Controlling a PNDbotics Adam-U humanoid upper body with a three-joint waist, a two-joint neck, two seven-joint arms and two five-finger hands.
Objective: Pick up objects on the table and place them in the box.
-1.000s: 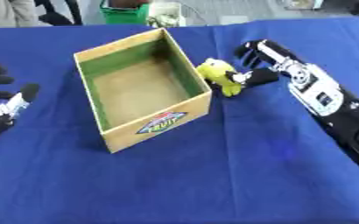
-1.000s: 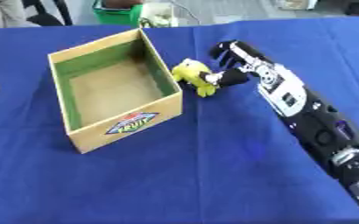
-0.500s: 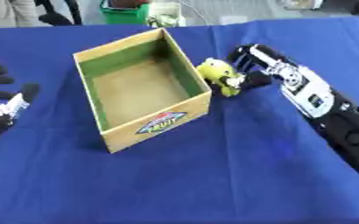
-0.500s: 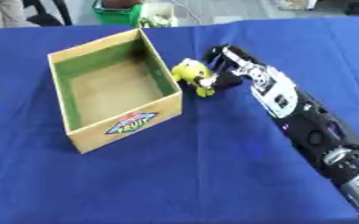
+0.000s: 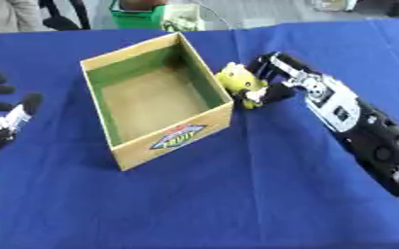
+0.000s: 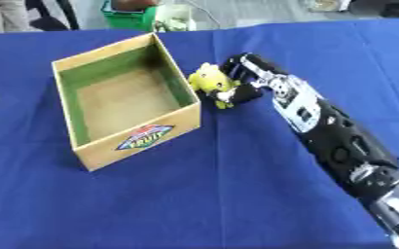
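An open cardboard box point(image 5: 174, 138) with green inner walls and a fruit label on its front stands left of centre on the blue table; nothing shows inside it. A small yellow plush toy point(image 5: 239, 81) lies against the outside of the box's right wall. My right hand point(image 5: 274, 74) reaches in from the lower right, with fingers curled over the toy's far side and the thumb under its near side. My left hand point(image 5: 2, 122) hovers open at the left edge, fingers pointing right, well away from the box.
The blue cloth point(image 5: 237, 194) covers the whole table. A green basket point(image 5: 140, 10) and a pale bag point(image 5: 179, 18) stand beyond the far edge. My right forearm point(image 5: 369, 136) lies diagonally across the right side.
My right hand has moved left and closed in around the yellow toy, nudging it closer to the box wall. The left hand and the box have stayed put.
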